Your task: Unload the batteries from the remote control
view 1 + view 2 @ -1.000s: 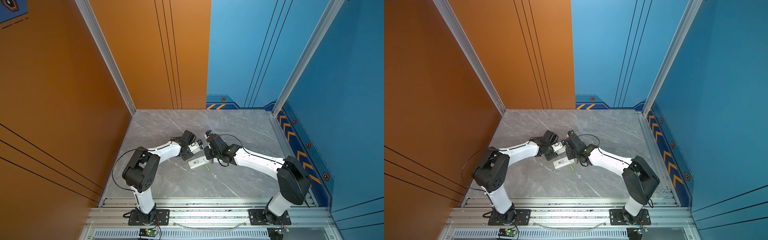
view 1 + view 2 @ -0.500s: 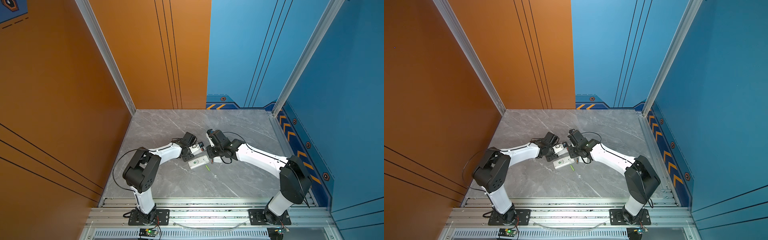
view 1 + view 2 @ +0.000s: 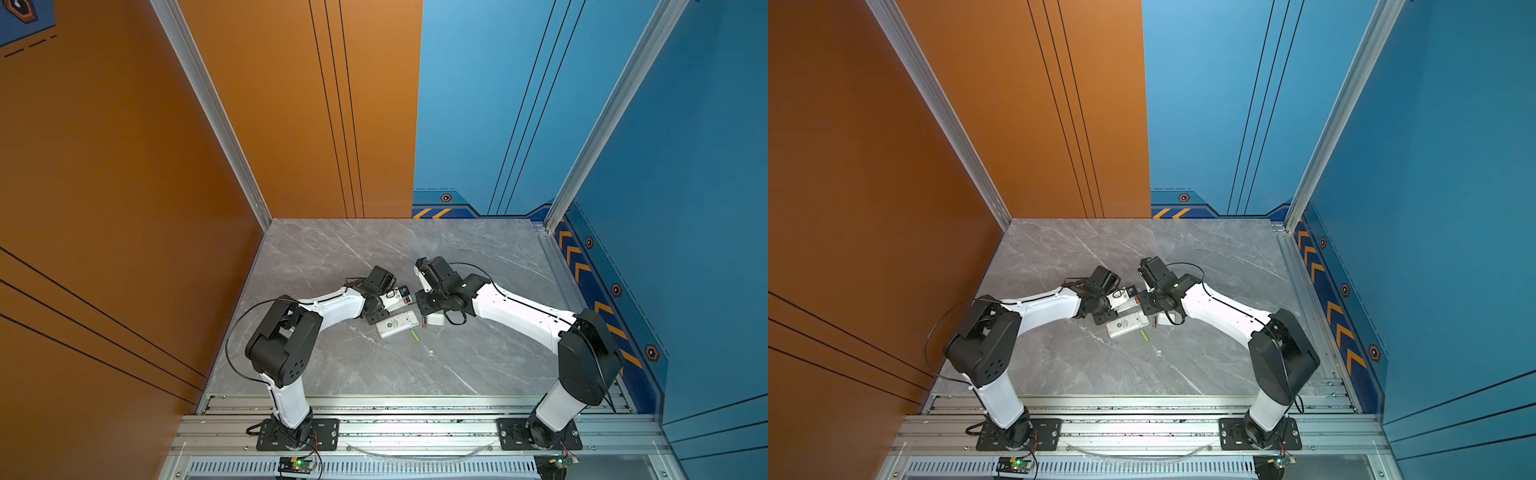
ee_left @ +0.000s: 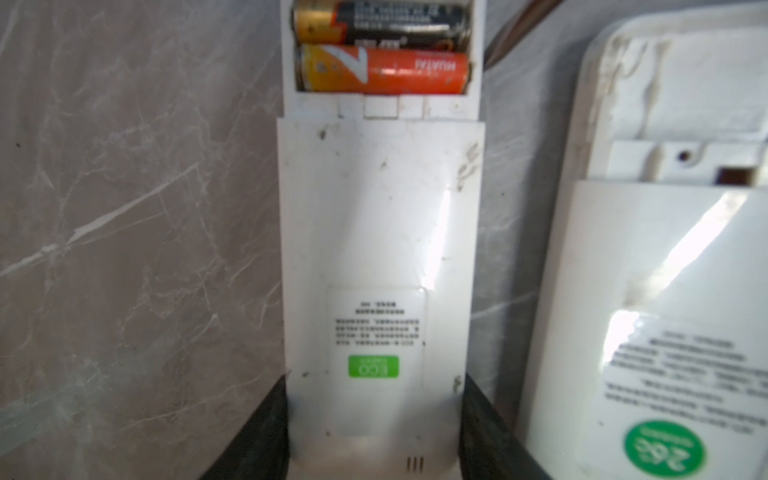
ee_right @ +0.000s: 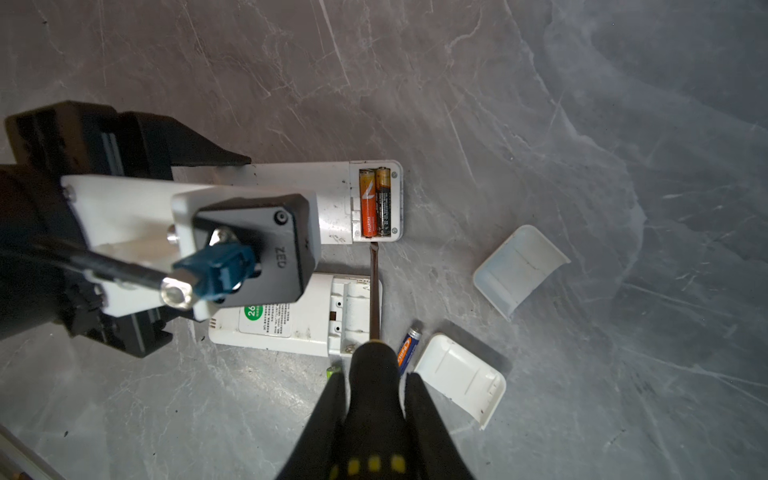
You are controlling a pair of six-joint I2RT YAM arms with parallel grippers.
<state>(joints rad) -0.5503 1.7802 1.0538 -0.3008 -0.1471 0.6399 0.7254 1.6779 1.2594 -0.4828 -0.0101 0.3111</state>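
My left pincer (image 4: 374, 415) clamps remote (image 4: 380, 216) flat on desk (image 5: 540, 104), steadying it. My right pincer (image 5: 374, 395) grips screwdriver (image 5: 374, 291), tip just outside open bay (image 5: 398, 203), likely to pry. Two batteries (image 5: 368, 208) sit inside, side by side.

Glossy white plastic remote control (image 4: 380, 232) lies on smooth stone-look tabletop (image 4: 124, 208).

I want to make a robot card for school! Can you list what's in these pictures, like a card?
left gripper: clamps narrow remote
right gripper: holds screwdriver, tip near orange battery
inside narrow remote: orange battery, dark battery
lying loose: green battery, blue battery
wide remote: flat on table, no batteries inside
white lids: two, off, on table
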